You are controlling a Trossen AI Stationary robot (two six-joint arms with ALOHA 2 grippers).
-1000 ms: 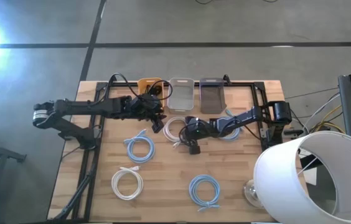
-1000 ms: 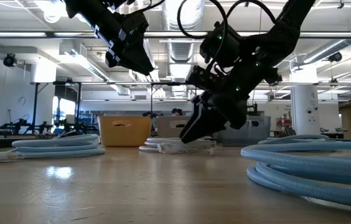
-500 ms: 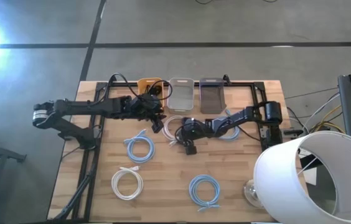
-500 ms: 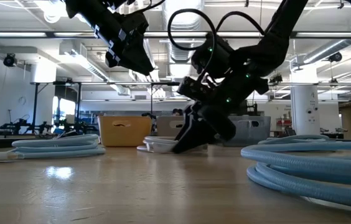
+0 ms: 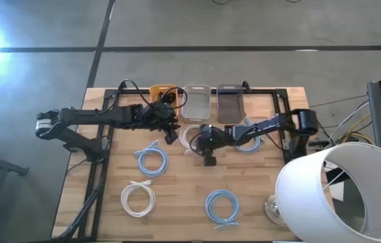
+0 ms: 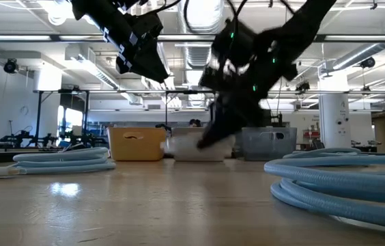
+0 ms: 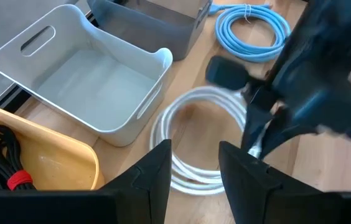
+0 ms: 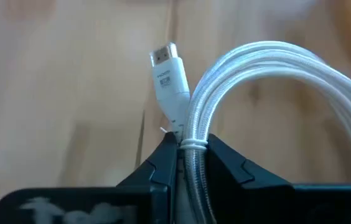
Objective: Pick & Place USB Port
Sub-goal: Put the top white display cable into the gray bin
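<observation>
A white coiled cable [image 5: 188, 136] hangs just above the wood table in front of the bins. Its white plug [image 8: 166, 78] sticks out beside the bundle. My right gripper [image 5: 192, 143] is shut on this coil at the side toward the table's near edge. My left gripper [image 5: 171, 133] hangs just left of the coil, above the table. In the left wrist view its fingers [image 7: 163, 171] stand open with nothing between them, and the coil [image 7: 208, 94] is ahead of them. My right gripper pinches several strands of the white coil between its two fingers, at the thin tie that binds them [image 8: 191, 144], right next to the plug's base. The fingers slant down from the table's right side. The bundle arches away beyond the fingertips [image 8: 163, 155].
A yellow bin [image 5: 163, 94] with a black cable, a white bin [image 5: 197, 101] and a grey bin [image 5: 230, 102] stand in a row at the far edge. Other coils lie about: blue [image 5: 151, 160], white [image 5: 138, 199], blue [image 5: 222, 205], blue [image 5: 248, 143] under my right arm.
My right gripper has gone toward the table's left edge and down onto the white coil, then shut on it. In the low view it now stands a little higher than half a second ago. My left arm has kept still.
</observation>
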